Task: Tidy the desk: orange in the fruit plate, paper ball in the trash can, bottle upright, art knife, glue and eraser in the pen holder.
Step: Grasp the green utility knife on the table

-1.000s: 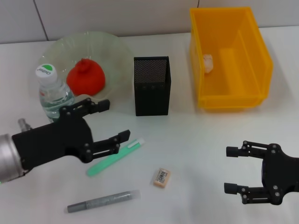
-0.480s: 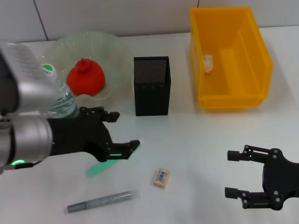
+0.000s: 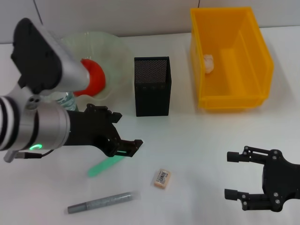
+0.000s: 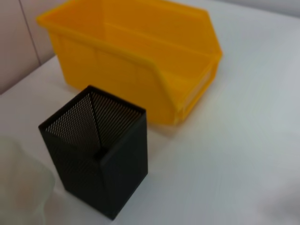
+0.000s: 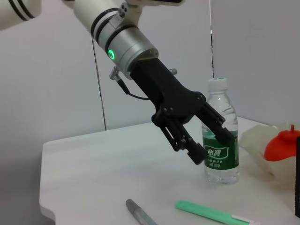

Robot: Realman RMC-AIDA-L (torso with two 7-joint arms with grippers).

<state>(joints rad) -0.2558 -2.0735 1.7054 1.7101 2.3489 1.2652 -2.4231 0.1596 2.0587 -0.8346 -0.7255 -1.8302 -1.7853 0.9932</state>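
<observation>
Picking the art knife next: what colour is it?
Mint green art knife, clearest in the right wrist view.

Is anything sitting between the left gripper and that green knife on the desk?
Nothing visible does. The left gripper hangs open above the green art knife, with only air between them in the right wrist view. The bottle stands upright behind it, and the right gripper idles apart.
</observation>
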